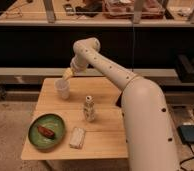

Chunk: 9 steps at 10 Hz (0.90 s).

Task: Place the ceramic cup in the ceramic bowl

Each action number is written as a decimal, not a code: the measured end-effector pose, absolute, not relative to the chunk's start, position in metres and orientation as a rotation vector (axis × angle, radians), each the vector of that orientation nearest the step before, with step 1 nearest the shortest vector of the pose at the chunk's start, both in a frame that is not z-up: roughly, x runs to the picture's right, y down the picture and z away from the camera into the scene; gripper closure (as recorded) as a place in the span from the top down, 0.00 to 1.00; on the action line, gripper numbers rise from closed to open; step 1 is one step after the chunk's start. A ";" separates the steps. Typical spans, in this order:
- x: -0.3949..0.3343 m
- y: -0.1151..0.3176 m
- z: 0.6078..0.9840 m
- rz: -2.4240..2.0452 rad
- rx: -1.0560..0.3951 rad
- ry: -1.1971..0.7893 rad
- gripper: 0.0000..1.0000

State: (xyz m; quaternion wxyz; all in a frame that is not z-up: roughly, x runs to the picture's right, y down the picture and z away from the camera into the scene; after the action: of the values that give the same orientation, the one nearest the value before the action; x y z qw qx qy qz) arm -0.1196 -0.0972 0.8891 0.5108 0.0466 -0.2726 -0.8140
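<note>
The ceramic cup, small and white, stands upright near the far left of the wooden table. The ceramic bowl, shallow and green, sits at the front left with a reddish-brown item lying in it. My gripper hangs just above and slightly right of the cup, at the end of the white arm that reaches over the table from the right.
A clear patterned bottle-like jar stands mid-table. A pale rectangular block lies right of the bowl. A dark shelf unit and counter run behind the table. A dark object lies on the floor at right.
</note>
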 end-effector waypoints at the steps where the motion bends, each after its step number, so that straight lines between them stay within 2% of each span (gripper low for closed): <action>1: -0.126 -0.096 0.899 -1.915 0.107 -0.671 0.80; 6: -0.132 -0.078 0.935 -1.754 0.102 -0.695 0.80; 7: -0.136 -0.066 0.941 -1.747 0.090 -0.710 0.76; 9: -0.142 -0.050 0.946 -1.744 0.078 -0.738 0.57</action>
State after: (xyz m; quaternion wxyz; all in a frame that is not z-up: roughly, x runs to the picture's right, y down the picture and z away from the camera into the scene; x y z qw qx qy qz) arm -0.1424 -0.0498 0.9456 0.5837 0.0334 -0.3161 -0.7472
